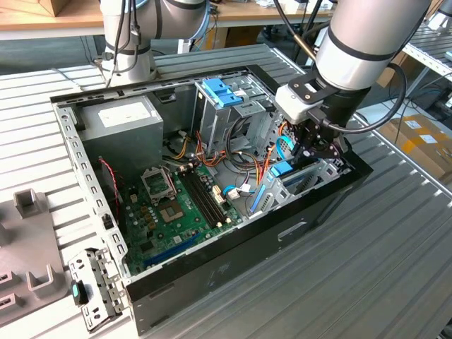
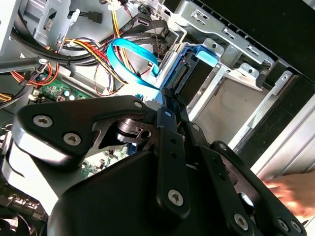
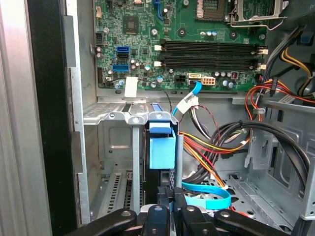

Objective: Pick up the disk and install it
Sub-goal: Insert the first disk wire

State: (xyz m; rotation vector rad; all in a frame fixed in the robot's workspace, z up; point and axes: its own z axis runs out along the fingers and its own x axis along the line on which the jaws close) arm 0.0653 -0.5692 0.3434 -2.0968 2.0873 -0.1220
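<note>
The disk (image 3: 161,152) stands on edge in a slot of the metal drive bay (image 3: 113,118) at the case's front corner, its light blue carrier facing up. In the exterior view the disk (image 1: 282,169) is low in the bay (image 1: 319,176), on the exterior view's right. My gripper (image 1: 315,152) hangs just over it. In both wrist views the gripper (image 3: 170,202) has its fingers shut together, tips at the disk's edge. The gripper's tips (image 2: 167,96) end against the carrier of the disk (image 2: 197,69).
The open black case (image 1: 233,254) holds a green motherboard (image 1: 176,205), a grey power-supply box (image 1: 123,120) and a tall metal cage with a blue latch (image 1: 222,92). A blue flat cable (image 3: 206,196) and coloured wire bundles (image 3: 221,142) lie beside the bay.
</note>
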